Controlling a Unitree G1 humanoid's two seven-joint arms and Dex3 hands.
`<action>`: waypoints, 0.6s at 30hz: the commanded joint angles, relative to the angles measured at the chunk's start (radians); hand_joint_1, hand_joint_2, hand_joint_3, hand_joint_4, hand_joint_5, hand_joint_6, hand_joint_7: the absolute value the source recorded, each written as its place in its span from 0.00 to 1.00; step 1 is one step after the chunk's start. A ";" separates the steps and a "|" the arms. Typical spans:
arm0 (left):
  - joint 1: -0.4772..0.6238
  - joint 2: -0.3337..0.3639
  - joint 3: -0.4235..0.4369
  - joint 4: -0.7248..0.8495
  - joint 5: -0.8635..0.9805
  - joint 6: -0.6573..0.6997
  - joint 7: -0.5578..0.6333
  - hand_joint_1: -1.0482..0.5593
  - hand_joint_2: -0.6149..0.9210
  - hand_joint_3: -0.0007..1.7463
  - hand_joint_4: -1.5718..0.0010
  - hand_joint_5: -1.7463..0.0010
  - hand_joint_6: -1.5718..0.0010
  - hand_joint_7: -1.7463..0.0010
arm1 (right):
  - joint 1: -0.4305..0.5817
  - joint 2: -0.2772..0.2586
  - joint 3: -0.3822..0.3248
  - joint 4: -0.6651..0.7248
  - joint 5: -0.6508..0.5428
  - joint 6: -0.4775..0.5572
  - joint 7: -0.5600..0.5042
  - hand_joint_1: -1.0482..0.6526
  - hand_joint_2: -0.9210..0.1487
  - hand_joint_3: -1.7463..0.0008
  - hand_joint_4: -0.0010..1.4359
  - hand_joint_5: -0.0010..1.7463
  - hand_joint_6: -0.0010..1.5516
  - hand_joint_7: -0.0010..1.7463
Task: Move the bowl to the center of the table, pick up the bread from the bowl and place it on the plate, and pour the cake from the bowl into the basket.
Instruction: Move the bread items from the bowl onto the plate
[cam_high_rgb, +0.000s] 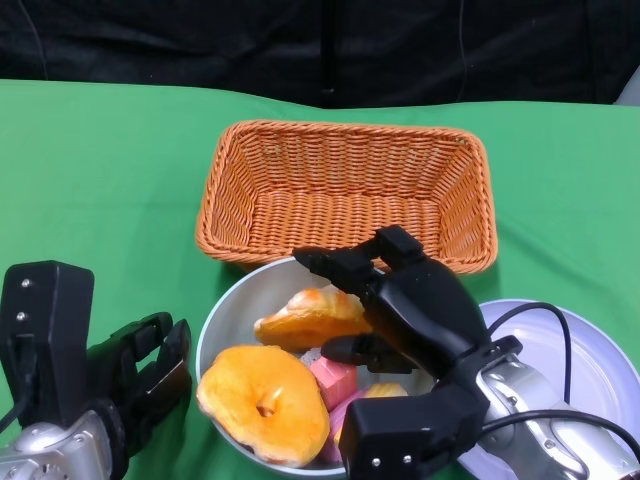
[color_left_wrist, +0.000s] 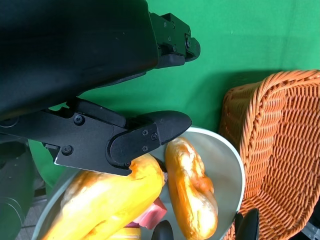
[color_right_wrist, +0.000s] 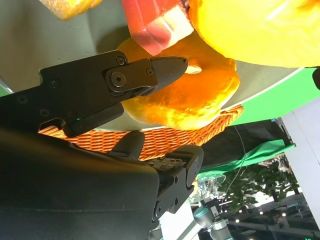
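Orange wicker — the basket (cam_high_rgb: 345, 190) sits at the upper middle of the head view, with the grey bowl (cam_high_rgb: 232, 300) at lower centre, just below it. The bread (cam_high_rgb: 310, 317) lies inside, above a doughnut (cam_high_rgb: 265, 400) and pink cake (cam_high_rgb: 335, 378). The right hand (cam_high_rgb: 385, 290) is held over the bread, fingers apart — the pick-up step is judged not yet done; closing on the bread is needed next. The left hand (cam_high_rgb: 140, 365) is seen at lower left beside the bowl, fingers loosely parted, empty. The plate (cam_high_rgb: 590, 350) waits lower right.

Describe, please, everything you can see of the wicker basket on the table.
The basket is rectangular, woven from orange-brown wicker, with sloping sides and a thick braided rim. It stands upright on the green tablecloth, beyond the bowl, and nothing shows inside it. Its near rim runs right along the bowl's far edge. The right hand reaches over the bowl just before it, not touching it.
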 joint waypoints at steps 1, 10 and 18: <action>-0.003 0.009 0.014 -0.009 0.012 -0.008 0.000 0.35 1.00 0.40 0.91 0.93 0.93 0.98 | -0.028 -0.002 0.016 0.038 -0.021 0.017 -0.025 0.28 0.00 0.95 0.03 0.58 0.20 0.17; 0.000 0.004 0.015 -0.006 0.017 -0.014 -0.006 0.33 1.00 0.39 0.91 0.92 0.91 0.98 | -0.084 -0.010 0.087 0.133 -0.123 0.056 -0.112 0.29 0.00 0.95 0.07 0.57 0.23 0.18; 0.001 0.007 0.007 -0.014 0.024 -0.011 -0.006 0.34 1.00 0.39 0.91 0.91 0.91 0.99 | -0.099 -0.032 0.141 0.170 -0.178 0.079 -0.171 0.31 0.00 0.93 0.21 0.50 0.32 0.16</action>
